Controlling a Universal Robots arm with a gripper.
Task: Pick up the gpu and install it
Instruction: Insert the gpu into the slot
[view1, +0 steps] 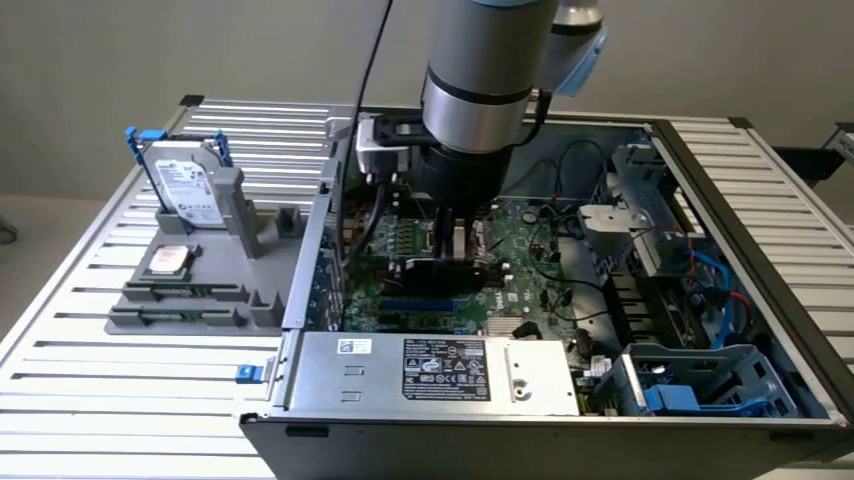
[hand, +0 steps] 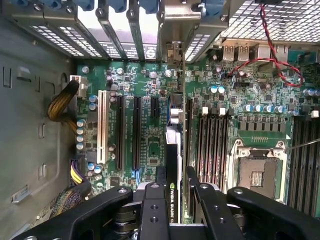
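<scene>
Deep inside the case (view1: 747, 300), the hand (hand: 172, 192) pinches the gpu (hand: 172, 150) edge-on above the motherboard (hand: 145, 125). Any tilt could miss the slot (hand: 136, 132) and jam.

gpu (hand: 172, 165) seen edge-on between gripper (hand: 172, 200) fingers; lower end hidden behind finger blocks, label text cut short there. in exterior view gripper (view1: 454, 258) tips lost against dark card, contact with motherboard (view1: 514, 285) slot under claw hidden. arm (view1: 487, 70) cut off by top edge. case (view1: 534, 425) front corner below claw cut by bottom edge. hard drive (view1: 184, 188) label print, off to exterior view's left of claw, too small to read.
</scene>
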